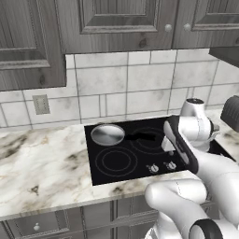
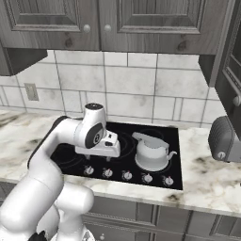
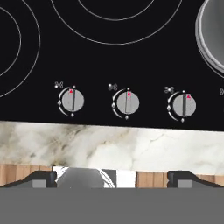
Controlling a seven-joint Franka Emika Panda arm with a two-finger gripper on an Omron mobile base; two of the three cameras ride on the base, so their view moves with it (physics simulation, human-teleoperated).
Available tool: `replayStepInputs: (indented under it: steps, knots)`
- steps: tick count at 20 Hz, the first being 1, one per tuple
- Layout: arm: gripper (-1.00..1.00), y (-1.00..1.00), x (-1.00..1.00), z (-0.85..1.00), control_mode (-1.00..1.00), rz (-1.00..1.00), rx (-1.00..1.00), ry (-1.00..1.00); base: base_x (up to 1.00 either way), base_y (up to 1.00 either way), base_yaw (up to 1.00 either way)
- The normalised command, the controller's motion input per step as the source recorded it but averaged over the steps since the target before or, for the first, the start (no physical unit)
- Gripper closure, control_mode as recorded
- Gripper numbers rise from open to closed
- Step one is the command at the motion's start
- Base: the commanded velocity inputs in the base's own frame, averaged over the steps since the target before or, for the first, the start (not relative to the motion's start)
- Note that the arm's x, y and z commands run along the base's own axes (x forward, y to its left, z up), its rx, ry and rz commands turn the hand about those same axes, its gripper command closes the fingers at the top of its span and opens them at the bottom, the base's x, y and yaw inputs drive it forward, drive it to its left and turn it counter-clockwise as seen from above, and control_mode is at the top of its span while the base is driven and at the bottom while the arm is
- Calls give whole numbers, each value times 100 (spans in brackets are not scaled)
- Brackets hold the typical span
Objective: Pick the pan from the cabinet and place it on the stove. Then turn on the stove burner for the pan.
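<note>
Nearest the hand camera are the claw (image 3: 112, 175)'s two dark fingertips (image 3: 41, 178), set wide apart with nothing between them, so the claw stands open. Just beyond them runs the marble surface (image 3: 131, 144)'s front strip, then the stove (image 3: 109, 57)'s front edge with three small silver knobs. The middle knob (image 3: 127, 103) sits straight ahead of the claw, the left knob (image 3: 72, 99) and right knob (image 3: 183, 105) to either side. Each carries a red mark pointing away from the claw and a tiny burner symbol beside it, too small to read. No brand or lettering is legible anywhere.

The pan (image 1: 108, 134) already rests on the stove's far left burner, well beyond the claw, its black handle (image 1: 140, 137) pointing toward the middle of the cooktop. By its look it is stiff steel, smooth and likely slippery at the rim; the handle would be the sure place to hold it. The knobs look small, rigid and smooth, best pinched across their sides and twisted. A kettle (image 2: 153, 151) stands on the stove to the claw's right. The cabinet (image 2: 101, 23) hangs above, doors closed.
</note>
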Motion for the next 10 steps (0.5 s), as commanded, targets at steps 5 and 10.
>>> replayStepInputs:
  steps: [5,10]
  knots:
    - [-100,-24,17,-30,-100,0,1,3,0,0,0]
    - [-100,-2,16,-21,-100,1,0,6,0,0,0]
